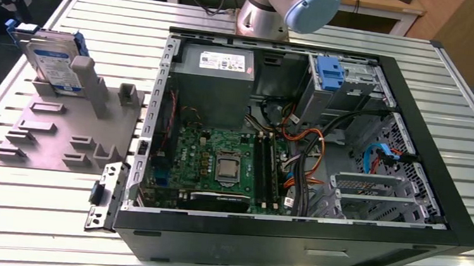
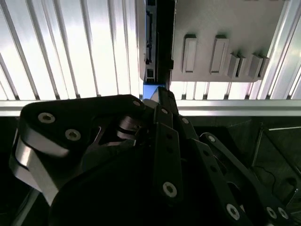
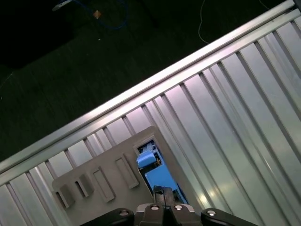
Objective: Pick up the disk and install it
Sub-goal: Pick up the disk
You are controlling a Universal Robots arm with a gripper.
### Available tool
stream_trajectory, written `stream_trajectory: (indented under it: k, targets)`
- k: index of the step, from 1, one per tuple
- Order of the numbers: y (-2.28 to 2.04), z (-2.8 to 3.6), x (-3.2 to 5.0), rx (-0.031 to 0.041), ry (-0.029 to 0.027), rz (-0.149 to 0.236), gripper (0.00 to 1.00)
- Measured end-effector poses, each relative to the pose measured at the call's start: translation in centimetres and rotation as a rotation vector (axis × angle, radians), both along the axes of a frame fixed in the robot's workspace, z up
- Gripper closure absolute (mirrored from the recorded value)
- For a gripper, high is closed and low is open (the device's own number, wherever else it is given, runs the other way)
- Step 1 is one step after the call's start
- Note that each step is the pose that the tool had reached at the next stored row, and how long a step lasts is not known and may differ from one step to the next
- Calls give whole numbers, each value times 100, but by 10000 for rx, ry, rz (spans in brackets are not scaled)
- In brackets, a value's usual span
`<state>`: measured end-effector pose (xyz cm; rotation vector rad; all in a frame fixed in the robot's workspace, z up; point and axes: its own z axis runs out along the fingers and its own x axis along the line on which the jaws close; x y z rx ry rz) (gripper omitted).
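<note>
Gripper (image 2: 159, 94) is hovering closed-up and empty above the disk (image 1: 55, 61) — stiff, weighty, likely shock-sensitive; its blue rails (image 3: 149, 160) are looking the safest hold.

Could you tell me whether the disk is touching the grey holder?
Touching. In the exterior view the disk stands on edge on the grey holder, propped against its upright post.

You'll find the disk (image 1: 50, 55) standing upright on edge, leaning slightly, in a slot of the grey fixture plate (image 1: 50, 140). It sits at the plate's far corner, toward the exterior view's left. It is a flat silver drive with a white-and-blue label (image 1: 58, 71) facing outward and blue carrier rails (image 1: 15, 26) along its sides. In the first wrist view its blue top (image 3: 157, 173) shows at the plate's edge.
</note>
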<state>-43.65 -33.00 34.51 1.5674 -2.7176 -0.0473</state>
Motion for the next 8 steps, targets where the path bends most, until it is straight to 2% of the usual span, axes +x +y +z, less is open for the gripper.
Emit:
stream_trajectory:
  k: [8]
  targets:
    - [0, -15, 0, -2, -8, 1279, 89]
